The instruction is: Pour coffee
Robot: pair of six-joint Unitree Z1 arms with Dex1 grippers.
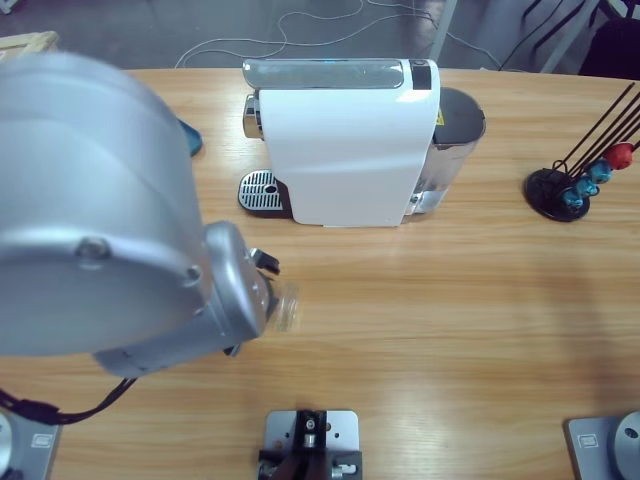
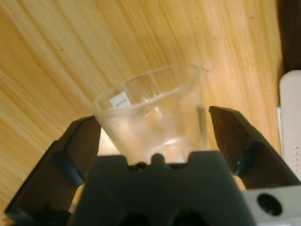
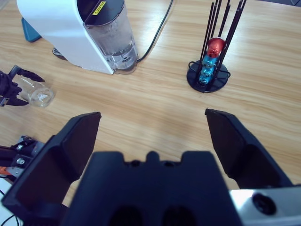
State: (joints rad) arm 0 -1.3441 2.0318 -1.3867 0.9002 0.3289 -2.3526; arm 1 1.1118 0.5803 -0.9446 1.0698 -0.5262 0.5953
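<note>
The left gripper (image 2: 153, 136) holds a small clear glass tumbler (image 2: 153, 115) between its jaws, standing upright on the table (image 1: 450, 330), mouth up; whether the jaws press the glass or only bracket it cannot be told for sure, though they sit close against its sides. No coffee shows in the glass, which looks clear through to its base. In the high view the tumbler (image 1: 283, 305) stands near the table's front-left part, half hidden by the left arm's large silver elbow (image 1: 90, 200), which covers much of the left end. Behind it, toward the back edge, stands the white coffee machine (image 1: 345, 145) with its drip grille (image 1: 260, 190) facing left and a clear water tank (image 3: 113, 42) at its right. A black capsule rack (image 1: 560, 190) with red and blue capsules (image 3: 209, 61) stands near the right end. The right gripper (image 3: 153, 136) hangs open, well apart from everything. The front-right stretch of the table is bare wood.
</note>
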